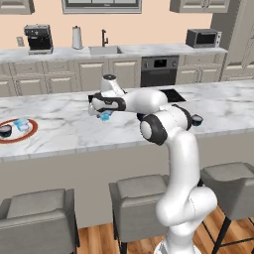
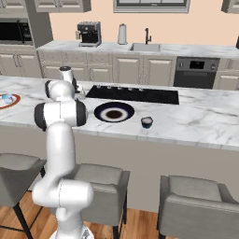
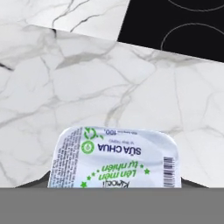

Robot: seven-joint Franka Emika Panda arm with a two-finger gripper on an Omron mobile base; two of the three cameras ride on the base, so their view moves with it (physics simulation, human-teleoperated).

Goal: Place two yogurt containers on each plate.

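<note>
- Left base view: my claw (image 1: 103,115) hangs above the marble island counter (image 1: 64,131), pinching a light blue yogurt cup (image 1: 104,117) clear of the surface. Far to the left lies the red-rimmed plate (image 1: 31,133) with a light blue cup (image 1: 21,124) and a dark cup (image 1: 5,130) on it. My own forearm and elbow cover most of the dark plate; beyond the elbow a dark navy cup (image 1: 197,119) stands on the counter. A coffee machine (image 1: 38,38), paper towel roll and microwave (image 1: 203,37) line the back counter.
- Right base view: the dark plate (image 2: 114,112) lies just in front of the black cooktop (image 2: 133,94), bare of cups. The navy cup (image 2: 146,122) stands near its right edge, apart from it. My upper arm blocks the claw here. The red-rimmed plate (image 2: 9,101) is at the far left edge.
- Hand view: the held cup's printed foil lid (image 3: 114,159) sits at the bottom between my fingers, over marble, with the cooktop corner (image 3: 175,26) beyond.
</note>
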